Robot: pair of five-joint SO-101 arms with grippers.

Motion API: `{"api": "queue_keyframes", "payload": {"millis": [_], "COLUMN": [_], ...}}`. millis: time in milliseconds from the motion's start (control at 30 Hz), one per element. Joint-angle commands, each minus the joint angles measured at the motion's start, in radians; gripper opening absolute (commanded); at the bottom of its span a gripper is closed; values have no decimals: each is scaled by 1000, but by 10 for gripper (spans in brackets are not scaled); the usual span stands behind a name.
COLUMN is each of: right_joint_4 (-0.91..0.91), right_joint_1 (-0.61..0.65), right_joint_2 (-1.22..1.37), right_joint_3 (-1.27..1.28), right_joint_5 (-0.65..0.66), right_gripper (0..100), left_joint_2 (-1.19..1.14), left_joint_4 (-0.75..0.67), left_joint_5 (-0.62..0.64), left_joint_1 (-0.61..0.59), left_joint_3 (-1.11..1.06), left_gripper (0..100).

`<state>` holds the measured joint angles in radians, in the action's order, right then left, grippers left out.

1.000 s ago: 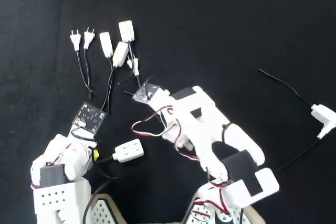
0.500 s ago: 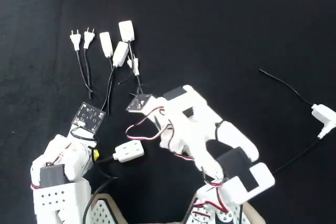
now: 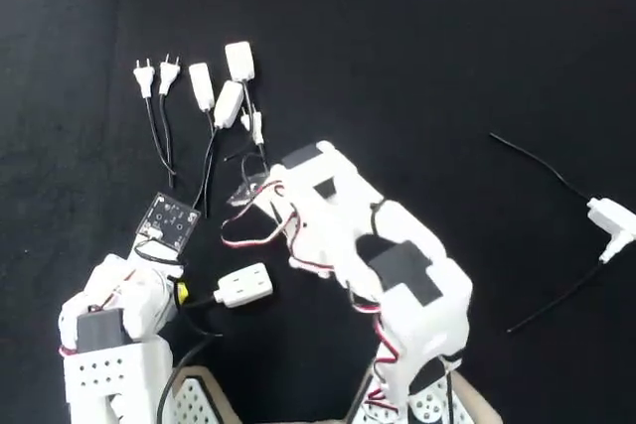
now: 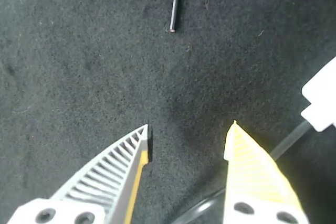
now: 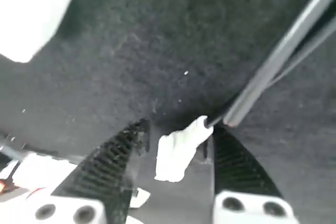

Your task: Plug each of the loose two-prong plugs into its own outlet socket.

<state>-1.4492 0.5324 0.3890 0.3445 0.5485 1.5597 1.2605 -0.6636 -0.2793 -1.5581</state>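
Observation:
Two loose two-prong plugs [image 3: 144, 73] [image 3: 169, 69] lie at the back left of the black cloth, with white sockets [image 3: 200, 84] [image 3: 238, 59] [image 3: 229, 101] and a small white plug [image 3: 255, 126] beside them. My right gripper [image 3: 248, 191] sits just in front of that group; in the right wrist view it [image 5: 178, 127] is part open around a small white plug [image 5: 181, 150] whose black cable [image 5: 273, 61] trails away. My left gripper [image 4: 190, 126] is open over bare cloth near the front left, beside a white outlet socket [image 3: 243, 285] [image 4: 321, 103].
Another white plug [image 3: 611, 220] with a long black cable [image 3: 537, 166] lies far right. A loose cable end [image 4: 174, 3] lies ahead of the left gripper. The left arm [image 3: 119, 310] stays at the front left corner. Black cloth [image 3: 427, 76] covers the whole table.
The right arm has swung left and slightly forward toward the cluster of plugs and sockets. The left arm has not moved.

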Motion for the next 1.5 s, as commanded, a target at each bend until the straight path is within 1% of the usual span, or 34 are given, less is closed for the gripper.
{"api": "queue_keyframes", "payload": {"millis": [0, 100, 200, 300, 533, 667, 1033, 1300, 1467], "right_joint_4": [-72, -181, -242, -245, -276, -316, -318, -318, -318], "right_joint_1": [28, 29, 32, 31, 28, 29, 25, -41, -38], "right_joint_2": [39, 48, 73, 142, 360, 427, 398, 358, 354], "right_joint_3": [-71, -160, -216, -251, -444, -549, -490, -452, -421], "right_joint_5": [-3, -3, -15, -61, -60, -46, -41, -58, -60], "right_gripper": [177, 177, 177, 177, 177, 177, 177, 176, 162], "left_joint_2": [0, 0, 0, 0, 0, 0, 0, 0, 0], "left_joint_4": [15, 15, 15, 15, 15, 15, 15, 15, 15], "left_joint_5": [8, 8, 8, 8, 8, 8, 8, 8, 8], "left_joint_1": [12, 12, 10, 12, 12, 10, 12, 12, 12], "left_joint_3": [2, 2, 2, 2, 2, 2, 2, 2, 2], "left_gripper": [234, 234, 234, 234, 234, 234, 234, 234, 234]}}
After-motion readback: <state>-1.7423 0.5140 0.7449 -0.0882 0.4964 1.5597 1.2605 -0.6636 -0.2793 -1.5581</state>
